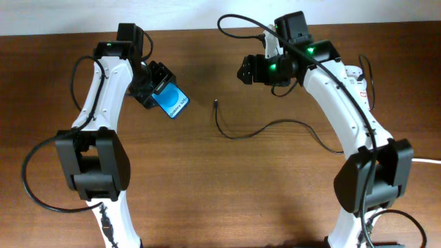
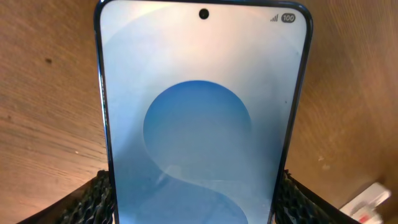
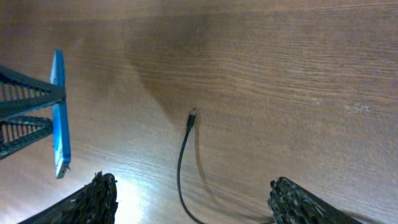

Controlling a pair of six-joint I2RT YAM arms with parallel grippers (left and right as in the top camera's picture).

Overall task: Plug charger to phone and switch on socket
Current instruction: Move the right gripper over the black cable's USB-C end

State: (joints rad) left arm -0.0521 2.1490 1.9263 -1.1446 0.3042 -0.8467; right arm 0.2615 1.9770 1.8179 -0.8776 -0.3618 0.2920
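My left gripper (image 1: 155, 86) is shut on the phone (image 1: 171, 101) and holds it above the table at the back left. The phone's blue screen fills the left wrist view (image 2: 199, 112), with my fingers (image 2: 193, 199) on both of its long edges. The charger (image 1: 238, 134), a thin black cable, lies on the table with its plug tip (image 1: 216, 105) pointing back. My right gripper (image 1: 247, 71) is open and empty above the table, to the right of and behind the tip. The right wrist view shows the tip (image 3: 192, 114) between the open fingers (image 3: 193, 196) and the phone edge-on (image 3: 59, 112). The socket (image 1: 358, 83) is mostly hidden behind the right arm.
A corner of the white socket with red marks shows at the lower right of the left wrist view (image 2: 367, 205). The thick white cord (image 1: 431, 161) leaves at the right edge. The cable runs right under the right arm.
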